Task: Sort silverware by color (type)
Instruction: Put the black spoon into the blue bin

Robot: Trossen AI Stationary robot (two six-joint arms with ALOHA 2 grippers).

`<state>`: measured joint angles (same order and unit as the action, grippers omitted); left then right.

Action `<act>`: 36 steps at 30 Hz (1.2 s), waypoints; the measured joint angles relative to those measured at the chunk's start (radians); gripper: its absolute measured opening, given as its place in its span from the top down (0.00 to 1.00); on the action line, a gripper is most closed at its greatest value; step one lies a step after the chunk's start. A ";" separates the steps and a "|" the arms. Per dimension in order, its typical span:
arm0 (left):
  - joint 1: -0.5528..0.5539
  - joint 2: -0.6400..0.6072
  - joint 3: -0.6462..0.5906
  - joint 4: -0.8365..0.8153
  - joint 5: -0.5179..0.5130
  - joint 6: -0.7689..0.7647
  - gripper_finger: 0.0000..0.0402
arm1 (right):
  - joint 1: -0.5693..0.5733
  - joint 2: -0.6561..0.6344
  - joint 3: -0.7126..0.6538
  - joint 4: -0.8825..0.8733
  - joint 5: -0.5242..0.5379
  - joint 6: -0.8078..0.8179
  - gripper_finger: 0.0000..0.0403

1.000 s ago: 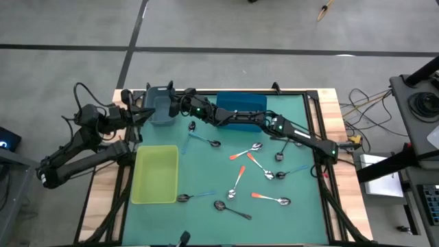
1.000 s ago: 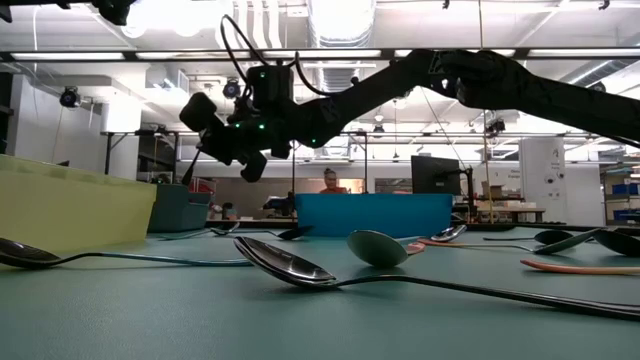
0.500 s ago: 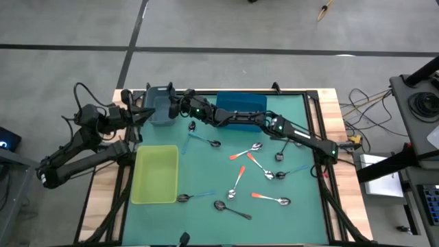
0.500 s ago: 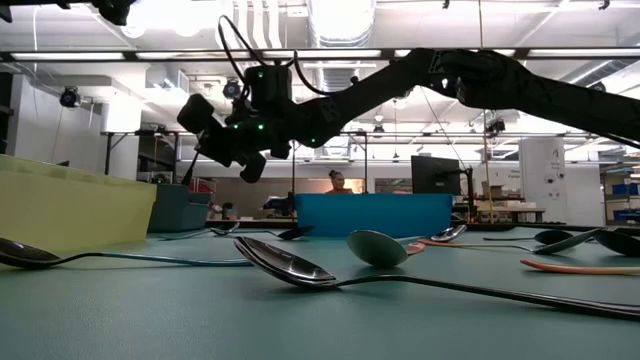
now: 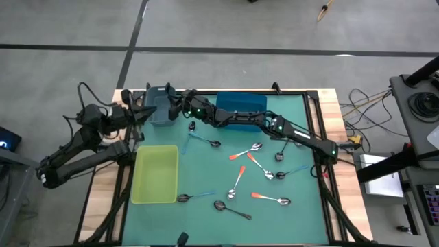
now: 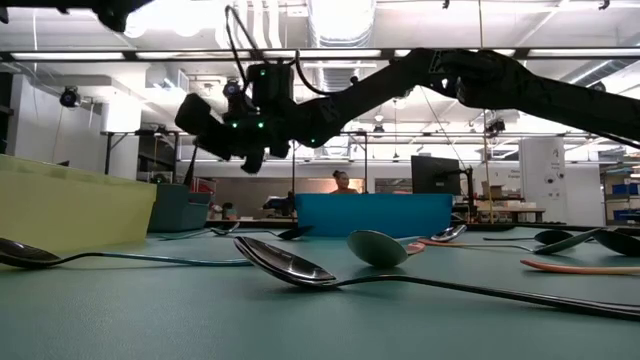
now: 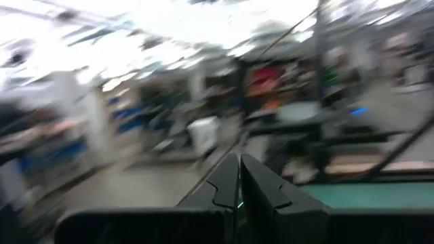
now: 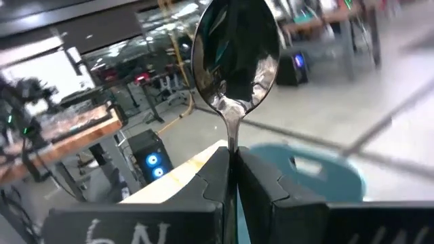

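Observation:
My right arm reaches across the table's far side to the grey-blue bin (image 5: 160, 111) at the far left. My right gripper (image 5: 174, 106) (image 8: 232, 156) hangs over that bin's right rim, shut on an all-metal spoon (image 8: 236, 51). The bin (image 8: 319, 177) shows below the spoon in the right wrist view. Several other spoons, with orange (image 5: 236, 156), light blue (image 5: 199, 138) or dark metal (image 5: 232, 209) handles, lie flat on the green mat. My left gripper (image 5: 144, 115) (image 7: 239, 166) waits shut and empty at the table's left edge, beside the grey-blue bin. My right gripper pinches the spoon's thin neck (image 8: 232, 135), just behind the bowl, between its two fingers. The spoon lies along the fingers and sticks out past their tips, bowl foremost. It is lifted clear, roughly level, above the grey-blue bin.
A bright blue bin (image 5: 240, 108) stands at the far middle under my right arm. A yellow-green bin (image 5: 156, 175) sits at the near left. Loose spoons spread over the mat's middle and right (image 5: 271, 199). A person (image 6: 343, 181) shows far behind the table.
My right gripper has stayed over the grey-blue bin but has rolled about its own axis and tipped up a little, with the spoon still in it. The spoons on the mat have not moved.

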<state>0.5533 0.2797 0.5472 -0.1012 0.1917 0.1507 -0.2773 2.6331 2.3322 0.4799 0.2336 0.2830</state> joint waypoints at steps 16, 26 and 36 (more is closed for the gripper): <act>0.000 0.114 -0.008 0.006 -0.339 0.025 1.00 | 0.023 0.010 0.003 0.073 0.047 -0.063 0.97; 0.000 0.113 -0.008 0.008 -0.334 0.025 1.00 | 0.022 0.079 0.002 0.126 0.051 0.048 0.98; 0.000 0.113 -0.008 0.010 -0.334 0.028 1.00 | 0.022 0.086 0.002 0.116 0.055 -0.021 0.88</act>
<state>0.5533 0.3931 0.5396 -0.0908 -0.1425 0.1783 -0.2558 2.7190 2.3344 0.5957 0.2886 0.2620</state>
